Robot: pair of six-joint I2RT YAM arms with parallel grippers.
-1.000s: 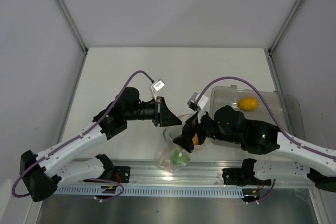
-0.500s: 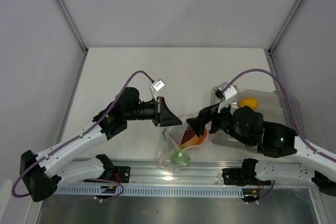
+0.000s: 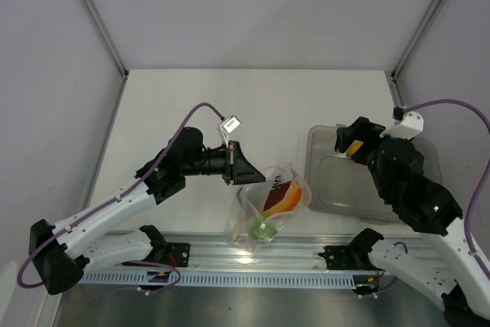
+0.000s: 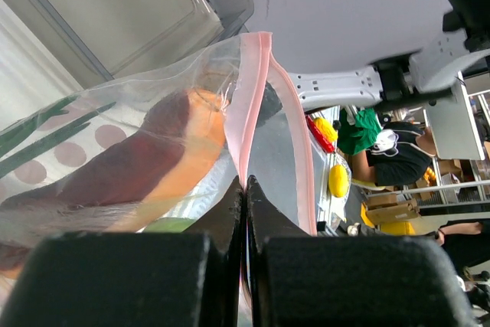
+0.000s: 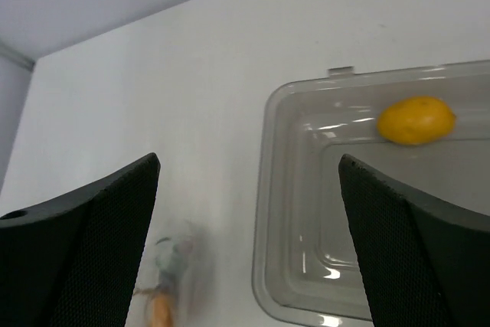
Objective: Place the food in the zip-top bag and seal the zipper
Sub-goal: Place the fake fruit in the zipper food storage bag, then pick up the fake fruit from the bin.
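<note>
My left gripper [image 3: 243, 172] is shut on the pink-red zipper [image 4: 253, 97] at the mouth of the zip-top bag [image 3: 274, 203] and holds that edge up. Through the clear plastic I see the reddish-brown slice with its orange edge [image 4: 153, 166] and, under it, the green fruit [image 3: 260, 227]. My right gripper [image 5: 249, 162] is open and empty, hovering over the far left corner of the clear tray [image 5: 264, 266]. The yellow-orange fruit [image 5: 416, 120] lies in that tray, below the open fingers. It shows only as a sliver [image 3: 354, 148] from above.
The rigid tray [image 3: 329, 189] sits at the right of the table, close to the bag. The aluminium rail [image 3: 253, 254] with the arm bases runs along the near edge. Grey walls close in the back and both sides.
My right arm has drawn back from the bag's mouth and swung right and away to the tray, its jaws open throughout. The slice stays in the bag. The left arm has not moved.
</note>
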